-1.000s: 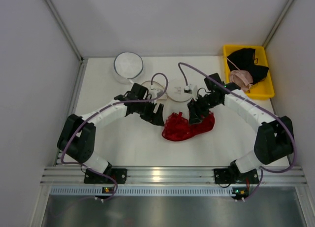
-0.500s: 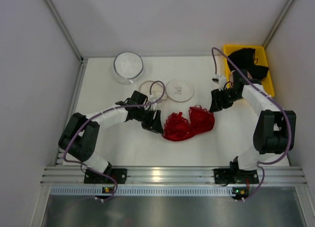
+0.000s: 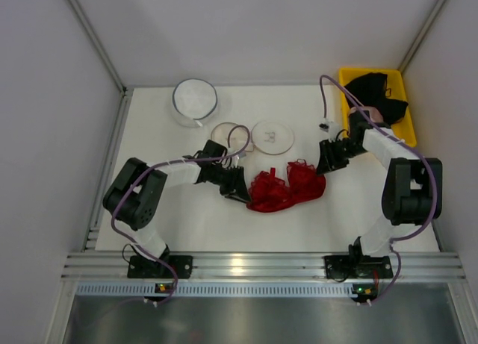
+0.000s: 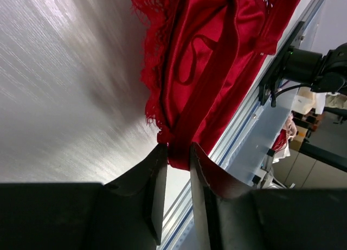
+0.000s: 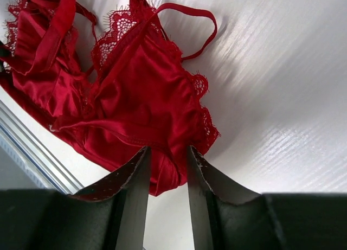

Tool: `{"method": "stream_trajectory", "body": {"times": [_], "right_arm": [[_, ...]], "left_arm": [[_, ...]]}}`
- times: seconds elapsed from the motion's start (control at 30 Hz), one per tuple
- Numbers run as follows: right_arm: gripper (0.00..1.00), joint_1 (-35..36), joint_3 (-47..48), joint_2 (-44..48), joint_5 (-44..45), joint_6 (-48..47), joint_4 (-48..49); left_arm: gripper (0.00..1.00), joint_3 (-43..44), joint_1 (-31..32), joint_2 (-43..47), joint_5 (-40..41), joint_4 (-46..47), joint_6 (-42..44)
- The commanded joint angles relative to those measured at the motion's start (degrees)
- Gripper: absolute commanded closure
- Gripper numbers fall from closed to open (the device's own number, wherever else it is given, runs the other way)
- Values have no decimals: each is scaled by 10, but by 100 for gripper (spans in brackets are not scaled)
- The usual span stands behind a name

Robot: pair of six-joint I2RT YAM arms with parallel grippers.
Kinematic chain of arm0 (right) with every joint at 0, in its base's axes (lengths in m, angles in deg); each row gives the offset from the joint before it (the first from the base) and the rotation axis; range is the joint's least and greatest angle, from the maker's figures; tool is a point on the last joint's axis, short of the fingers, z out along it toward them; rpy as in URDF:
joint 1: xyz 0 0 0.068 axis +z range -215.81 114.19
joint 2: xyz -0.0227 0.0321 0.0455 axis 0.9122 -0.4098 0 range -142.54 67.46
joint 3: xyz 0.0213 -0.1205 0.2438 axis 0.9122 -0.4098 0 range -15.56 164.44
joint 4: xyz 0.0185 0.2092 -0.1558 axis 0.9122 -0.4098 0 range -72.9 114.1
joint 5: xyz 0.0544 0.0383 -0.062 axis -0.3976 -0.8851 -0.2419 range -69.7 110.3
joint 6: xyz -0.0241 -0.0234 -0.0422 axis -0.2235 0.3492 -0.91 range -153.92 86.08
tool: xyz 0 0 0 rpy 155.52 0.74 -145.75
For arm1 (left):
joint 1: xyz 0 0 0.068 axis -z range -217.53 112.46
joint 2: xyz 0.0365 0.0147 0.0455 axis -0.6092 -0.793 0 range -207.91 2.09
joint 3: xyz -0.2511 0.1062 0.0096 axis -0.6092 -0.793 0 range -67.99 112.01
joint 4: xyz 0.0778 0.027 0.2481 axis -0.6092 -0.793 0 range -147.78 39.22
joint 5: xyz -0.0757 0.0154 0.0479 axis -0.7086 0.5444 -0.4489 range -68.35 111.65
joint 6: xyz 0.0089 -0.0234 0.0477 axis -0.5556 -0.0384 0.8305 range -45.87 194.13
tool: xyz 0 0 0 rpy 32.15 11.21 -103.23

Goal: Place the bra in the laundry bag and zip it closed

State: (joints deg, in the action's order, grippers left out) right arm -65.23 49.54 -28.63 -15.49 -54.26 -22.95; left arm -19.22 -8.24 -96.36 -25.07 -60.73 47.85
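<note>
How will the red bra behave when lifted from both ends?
Probably floppy: the bra lies crumpled, cups folded, so it should sag between grip points. Likely light, being thin lace and satin. Loose straps may trail and snag.

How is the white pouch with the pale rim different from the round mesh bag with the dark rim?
The laundry bag has a pale rim; the dark-rimmed mesh bag has a dark one. The laundry bag lies flat, while the dark-rimmed mesh bag stands taller, like a drum. The laundry bag lies mid-table, just beyond the bra; the dark-rimmed mesh bag sits near the far left corner. Both are round and whitish.
</note>
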Motion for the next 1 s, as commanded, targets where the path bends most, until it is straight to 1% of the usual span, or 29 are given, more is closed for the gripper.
{"method": "stream_trajectory", "body": {"times": [0.0,0.03,0.07,0.1,0.13,0.17,0.2,0.37,0.53,0.57,0.6,0.67,0.7,0.87,0.93,0.97], "right_arm": [[68,-1,-3,-1,-33,1,10],[73,0,-3,-1,-42,3,11],[76,0,-3,0,-45,6,10],[85,0,-2,0,-51,7,10],[89,0,-1,1,-52,9,10],[93,-1,0,6,-54,13,11],[100,0,1,7,-61,14,9],[100,0,2,35,-82,34,11],[100,-1,3,40,-61,20,-7],[96,-1,6,34,-42,18,-14],[73,0,16,29,-35,14,-22],[64,-22,24,27,-24,3,-41],[56,-28,28,29,-19,5,-41],[55,-87,37,35,12,28,-21],[55,-97,28,20,9,31,-21],[55,-96,24,13,-7,35,-19]], "left_arm": [[73,29,-2,-13,-20,43,-22],[76,31,-2,-14,-19,43,-23],[80,33,-2,-14,-21,43,-23],[91,34,-3,-13,-20,43,-23],[97,34,-2,-13,-19,44,-24],[100,35,-3,-12,-17,42,-26],[100,36,-2,-8,-15,39,-27],[100,36,-3,9,-9,23,-26],[100,34,-2,17,4,13,-11],[100,35,-3,17,6,10,-8],[100,37,-2,17,8,6,-5],[99,39,-3,18,9,0,1],[99,39,-3,19,10,-1,3],[97,42,-3,23,11,-7,11],[96,42,-2,22,11,-9,15],[96,44,-2,19,12,-11,17]]}}
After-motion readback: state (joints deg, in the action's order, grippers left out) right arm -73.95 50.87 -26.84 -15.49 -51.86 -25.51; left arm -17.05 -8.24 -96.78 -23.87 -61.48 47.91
